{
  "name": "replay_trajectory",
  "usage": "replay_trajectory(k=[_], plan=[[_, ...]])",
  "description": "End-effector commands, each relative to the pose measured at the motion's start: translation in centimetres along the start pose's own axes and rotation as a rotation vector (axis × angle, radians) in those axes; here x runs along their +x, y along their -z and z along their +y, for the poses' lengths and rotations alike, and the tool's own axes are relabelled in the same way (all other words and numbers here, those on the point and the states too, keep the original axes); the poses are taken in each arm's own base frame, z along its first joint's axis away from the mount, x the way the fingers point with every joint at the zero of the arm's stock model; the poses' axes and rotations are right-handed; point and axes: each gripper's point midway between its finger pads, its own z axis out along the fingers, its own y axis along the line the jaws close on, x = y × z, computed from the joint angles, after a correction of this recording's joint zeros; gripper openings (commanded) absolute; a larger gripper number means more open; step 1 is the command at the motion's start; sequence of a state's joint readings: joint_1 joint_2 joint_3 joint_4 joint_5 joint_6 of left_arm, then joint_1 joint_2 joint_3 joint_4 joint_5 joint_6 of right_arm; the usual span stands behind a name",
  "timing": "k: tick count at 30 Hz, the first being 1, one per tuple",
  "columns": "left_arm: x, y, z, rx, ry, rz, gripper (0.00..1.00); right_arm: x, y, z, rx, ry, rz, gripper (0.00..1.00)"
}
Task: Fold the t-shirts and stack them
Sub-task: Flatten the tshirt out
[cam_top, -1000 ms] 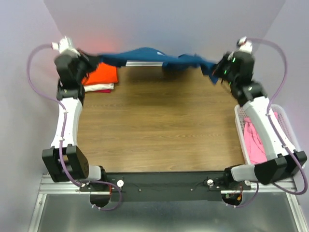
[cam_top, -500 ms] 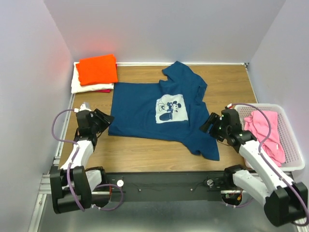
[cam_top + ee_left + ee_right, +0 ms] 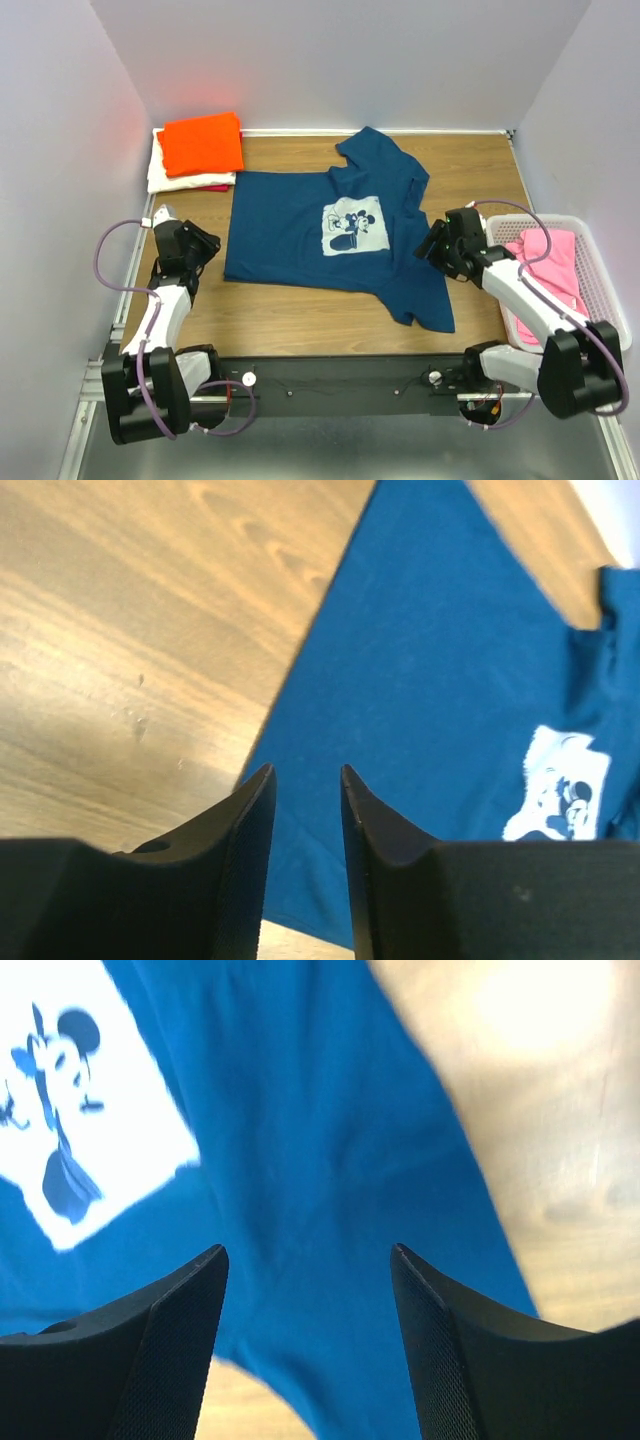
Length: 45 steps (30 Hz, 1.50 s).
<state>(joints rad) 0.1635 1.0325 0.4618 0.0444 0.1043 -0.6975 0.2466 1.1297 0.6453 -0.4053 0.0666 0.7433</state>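
the navy t-shirt (image 3: 300, 235) lies spread flat on the wooden table (image 3: 300, 315), front side up, with its white print (image 3: 350, 226) near its middle. the left gripper (image 3: 208, 243) is at the navy shirt's left edge, low over it. its fingers stand only a little apart and nothing is between them. the right gripper (image 3: 432, 246) is over the navy shirt's right side, with fingers spread wide and holding nothing. beyond the navy shirt's far left corner is a folded pile: the orange t-shirt (image 3: 202, 143) on top, the cream-white t-shirt (image 3: 165, 180) and the red t-shirt (image 3: 212, 187) under it. to the right of the navy shirt, the pink t-shirt (image 3: 545, 265) lies in a white basket (image 3: 600, 300).
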Motion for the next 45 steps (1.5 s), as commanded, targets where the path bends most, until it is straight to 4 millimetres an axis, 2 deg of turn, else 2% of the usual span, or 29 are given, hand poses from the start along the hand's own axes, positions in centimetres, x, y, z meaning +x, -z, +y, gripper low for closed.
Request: replay_trajectory(k=[1,2,5,8,9,11,23,28,37,45], plan=[[0.0,-0.5,0.7,-0.042,-0.033,0.016,0.37,-4.6,-1.4,0.9,0.054,0.023,-0.133,0.72],[0.1,-0.6,0.5,-0.034,-0.038,0.025,0.3,-5.0,-2.1,0.9,0.076,0.03,-0.135,0.72],[0.3,-0.5,-0.4,-0.012,-0.053,0.04,0.28,-4.6,-3.0,2.0,0.037,0.04,-0.095,0.68],[0.9,0.1,0.6,-0.11,-0.035,0.027,0.28,-3.8,-3.2,2.2,0.01,0.029,-0.07,0.67],[1.0,0.5,1.7,-0.17,-0.03,0.011,0.28,-3.4,-3.1,1.9,0.009,0.026,-0.064,0.68],[1.3,0.8,2.6,-0.225,-0.015,-0.002,0.28,-3.2,-2.6,1.9,-0.006,0.019,-0.07,0.68],[5.4,0.7,4.5,-0.285,0.032,0.088,0.3,-1.5,-1.8,1.2,-0.037,0.036,-0.042,0.68],[6.3,1.0,4.8,-0.277,0.033,0.102,0.37,-1.3,-2.0,1.1,-0.034,0.045,-0.037,0.67],[7.1,1.3,4.9,-0.259,0.035,0.119,0.37,-0.9,-2.1,0.6,-0.021,0.041,-0.03,0.68],[7.2,1.7,3.9,-0.187,0.046,0.105,0.37,-0.8,-2.3,0.5,-0.015,0.041,-0.027,0.68]])
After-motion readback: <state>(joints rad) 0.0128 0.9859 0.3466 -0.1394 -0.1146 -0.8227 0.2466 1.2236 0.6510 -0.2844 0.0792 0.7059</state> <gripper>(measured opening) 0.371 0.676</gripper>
